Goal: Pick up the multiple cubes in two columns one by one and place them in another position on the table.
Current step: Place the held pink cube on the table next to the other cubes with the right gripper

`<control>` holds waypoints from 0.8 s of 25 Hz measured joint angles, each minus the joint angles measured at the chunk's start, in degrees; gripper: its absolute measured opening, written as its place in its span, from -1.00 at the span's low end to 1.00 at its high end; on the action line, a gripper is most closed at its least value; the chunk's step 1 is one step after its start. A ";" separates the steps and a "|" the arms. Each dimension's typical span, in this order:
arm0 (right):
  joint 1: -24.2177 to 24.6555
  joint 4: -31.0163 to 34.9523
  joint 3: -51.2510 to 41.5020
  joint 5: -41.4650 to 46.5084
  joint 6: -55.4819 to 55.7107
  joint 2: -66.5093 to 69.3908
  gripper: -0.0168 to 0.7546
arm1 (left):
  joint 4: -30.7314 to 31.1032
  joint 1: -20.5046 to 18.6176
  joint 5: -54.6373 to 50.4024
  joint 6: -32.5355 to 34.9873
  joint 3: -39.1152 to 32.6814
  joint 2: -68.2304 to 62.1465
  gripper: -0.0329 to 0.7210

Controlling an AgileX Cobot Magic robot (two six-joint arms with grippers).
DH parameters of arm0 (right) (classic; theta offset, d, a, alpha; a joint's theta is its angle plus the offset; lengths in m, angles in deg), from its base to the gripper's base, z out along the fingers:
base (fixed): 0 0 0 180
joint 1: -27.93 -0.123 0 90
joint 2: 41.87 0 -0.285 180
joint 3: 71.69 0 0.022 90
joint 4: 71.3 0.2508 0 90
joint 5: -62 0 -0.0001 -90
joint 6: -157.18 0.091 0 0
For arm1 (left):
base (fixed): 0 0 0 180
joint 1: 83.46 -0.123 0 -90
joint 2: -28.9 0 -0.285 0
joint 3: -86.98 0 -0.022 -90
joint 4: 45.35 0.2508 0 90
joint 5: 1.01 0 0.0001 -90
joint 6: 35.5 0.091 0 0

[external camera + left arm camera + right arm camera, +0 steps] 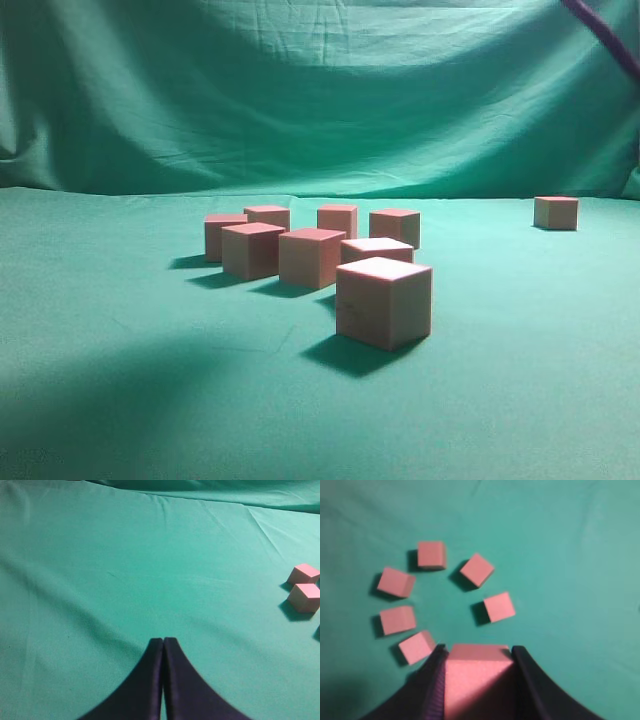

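Right tool point(477, 680) grips one cube point(477, 672) above six loose cubes point(431, 555) on the green bench point(570, 555); left tool point(163, 645) closed, empty, over bare cloth

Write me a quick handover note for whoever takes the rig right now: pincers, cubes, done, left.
Left pincer: shut, empty, hovering over bare green cloth table.
Right pincer: shut on one pink-topped wooden cube, held above the group.
Cubes: in the exterior view, eight sit in a loose cluster mid-table; one lone cube stands apart at far right.
Done: judging by position, probably only the lone cube is relocated.
Left: set down the held cube, then move the cluster's cubes one by one.
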 joint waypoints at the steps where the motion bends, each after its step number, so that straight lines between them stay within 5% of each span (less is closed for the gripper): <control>1: -1.14 0.00 -3.11 -0.65 0.00 -2.11 -0.29 | 0.00 0.00 0.00 0.00 0.00 0.00 -0.91; 10: -13.19 0.78 -20.84 -2.39 -6.77 -8.54 -0.29 | 0.00 0.00 0.00 0.00 0.00 0.00 -0.91; 15: -22.27 0.55 -22.57 -5.55 -14.92 -7.12 -0.29 | 0.00 0.00 0.00 0.00 0.00 0.00 -0.91; 20: -25.01 0.19 -22.57 -8.82 -20.16 -1.63 -0.29 | 0.00 0.00 0.00 0.00 0.00 0.00 -0.91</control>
